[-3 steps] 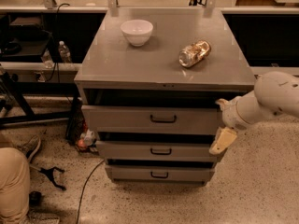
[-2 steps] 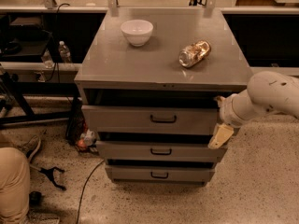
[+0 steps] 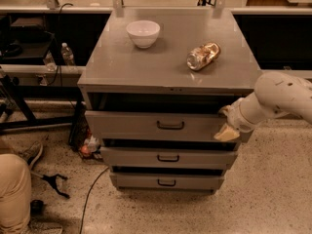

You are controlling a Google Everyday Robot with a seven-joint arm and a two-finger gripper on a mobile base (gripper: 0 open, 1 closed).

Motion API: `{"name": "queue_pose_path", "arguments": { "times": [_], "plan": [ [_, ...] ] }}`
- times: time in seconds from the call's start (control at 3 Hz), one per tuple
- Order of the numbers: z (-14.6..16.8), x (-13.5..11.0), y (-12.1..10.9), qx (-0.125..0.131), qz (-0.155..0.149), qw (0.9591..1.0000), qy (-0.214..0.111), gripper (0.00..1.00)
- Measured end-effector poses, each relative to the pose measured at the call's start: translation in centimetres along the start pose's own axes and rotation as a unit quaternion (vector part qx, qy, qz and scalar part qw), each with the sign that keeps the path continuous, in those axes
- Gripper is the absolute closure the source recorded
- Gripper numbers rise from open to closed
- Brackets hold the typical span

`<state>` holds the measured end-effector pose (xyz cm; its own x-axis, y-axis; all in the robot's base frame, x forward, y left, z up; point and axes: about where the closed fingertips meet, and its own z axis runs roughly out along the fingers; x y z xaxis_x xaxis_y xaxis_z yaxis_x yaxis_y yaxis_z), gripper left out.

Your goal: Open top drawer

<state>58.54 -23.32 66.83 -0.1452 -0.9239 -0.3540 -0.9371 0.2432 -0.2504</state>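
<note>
A grey metal cabinet (image 3: 170,72) is seen at the centre of the view, with three drawers stacked in its front. The top drawer (image 3: 126,125), the widest and tallest-fronted, sits directly under the cabinet top. Its dark loop handle (image 3: 170,125) is placed at the middle of the front. A dark gap is shown above this front, and what lies inside cannot be made out. The middle drawer (image 3: 131,156) and bottom drawer (image 3: 136,180) are set below it, each under a similar dark slit with the contents hidden. On the cabinet top, a white bowl (image 3: 143,33) is stood upright toward 11 o'clock, its inside shown as plain white. A shiny brown-and-silver can (image 3: 203,56) is laid on its side toward 1 o'clock, well apart from the bowl. The gripper (image 3: 227,131) is carried on a white arm (image 3: 278,99) entering from 3 o'clock and is seen against the right end of the top drawer's front. Whether it is open or closed cannot be told. A water bottle (image 3: 67,54) is stood at 10 o'clock on a low shelf.
</note>
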Motion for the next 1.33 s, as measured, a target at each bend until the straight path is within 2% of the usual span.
{"name": "queue_pose_path", "arguments": {
  "times": [0.33,0.67,1.33],
  "plan": [
    [-1.9,0.2,2.0,-0.009,0.006,0.9999,-0.001,0.78],
    [-5.0,0.0,4.9,-0.011,0.023,0.9995,-0.016,0.99],
    [-5.0,0.1,5.0,-0.011,0.024,0.9995,-0.016,1.0]
  ]
}}
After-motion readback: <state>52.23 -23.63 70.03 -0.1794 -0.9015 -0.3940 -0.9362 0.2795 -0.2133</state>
